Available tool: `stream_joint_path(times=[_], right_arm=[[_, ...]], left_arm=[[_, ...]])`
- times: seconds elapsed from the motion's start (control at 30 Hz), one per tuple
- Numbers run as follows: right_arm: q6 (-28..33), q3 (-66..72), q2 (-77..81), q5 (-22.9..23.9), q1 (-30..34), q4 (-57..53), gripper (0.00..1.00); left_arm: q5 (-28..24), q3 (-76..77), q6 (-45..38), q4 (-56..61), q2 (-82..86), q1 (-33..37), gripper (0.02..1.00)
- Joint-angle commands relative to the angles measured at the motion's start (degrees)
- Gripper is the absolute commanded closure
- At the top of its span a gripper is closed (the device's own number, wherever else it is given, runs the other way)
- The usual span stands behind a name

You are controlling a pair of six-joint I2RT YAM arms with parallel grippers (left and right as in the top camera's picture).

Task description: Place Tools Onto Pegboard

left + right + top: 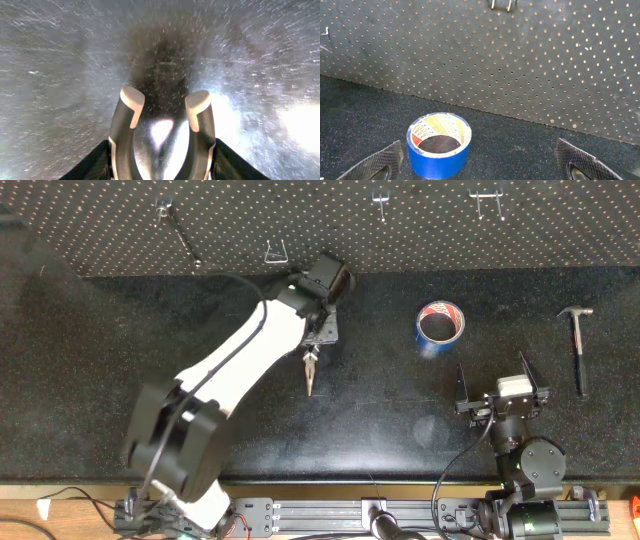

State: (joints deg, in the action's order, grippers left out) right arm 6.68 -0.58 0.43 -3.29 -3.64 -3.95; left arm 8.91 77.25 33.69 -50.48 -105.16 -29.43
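**Pegboard task: position and count**

Found pliers (310, 370) in left hand (319, 337), fingers partly apart, gripping them. Found tape roll (440, 145) ahead of right hand (480, 172), spread wide, empty. Counted one pliers, one roll, one hammer (577, 350), and one wrench (183, 235) hung on pegboard (90, 230).

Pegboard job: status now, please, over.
Left claw gripping pliers. Right claw open, facing blue tape. Pliers in left claw, hammer on mat, not hung. Path to tape clear.
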Motion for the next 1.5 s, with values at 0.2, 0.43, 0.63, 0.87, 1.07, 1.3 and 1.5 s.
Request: stream_joint_path(times=[0.2,0.43,0.63,0.87,1.07,1.3,1.5], right_arm=[[-0.7,0.3,-0.4,-0.1,0.3,-0.1,0.012],[-0.7,0.3,-0.4,-0.1,0.3,-0.1,0.012],[-0.7,0.3,-0.4,-0.1,0.3,-0.1,0.012],[-0.7,0.3,-0.4,-0.1,0.3,-0.1,0.012],[-0.7,0.3,-0.4,-0.1,0.3,-0.1,0.012],[-0.7,0.3,-0.4,-0.1,0.3,-0.1,0.012],[-0.7,0.3,-0.4,-0.1,0.3,-0.1,0.012]], left_arm=[[19.0,-19.8,-28.7,67.0,22.6,8.5,0.991],[15.7,-19.8,-31.2,85.8,14.0,9.6,0.991],[12.8,-19.8,-29.2,80.9,12.7,9.5,0.991],[9.8,-19.8,-29.3,79.4,12.7,9.6,0.709],[9.9,-19.8,-29.3,78.0,12.7,9.6,0.461],[9.9,-19.8,-29.3,72.7,12.7,9.6,0.257],[9.9,-19.8,-29.7,70.2,14.0,9.6,0.023]])
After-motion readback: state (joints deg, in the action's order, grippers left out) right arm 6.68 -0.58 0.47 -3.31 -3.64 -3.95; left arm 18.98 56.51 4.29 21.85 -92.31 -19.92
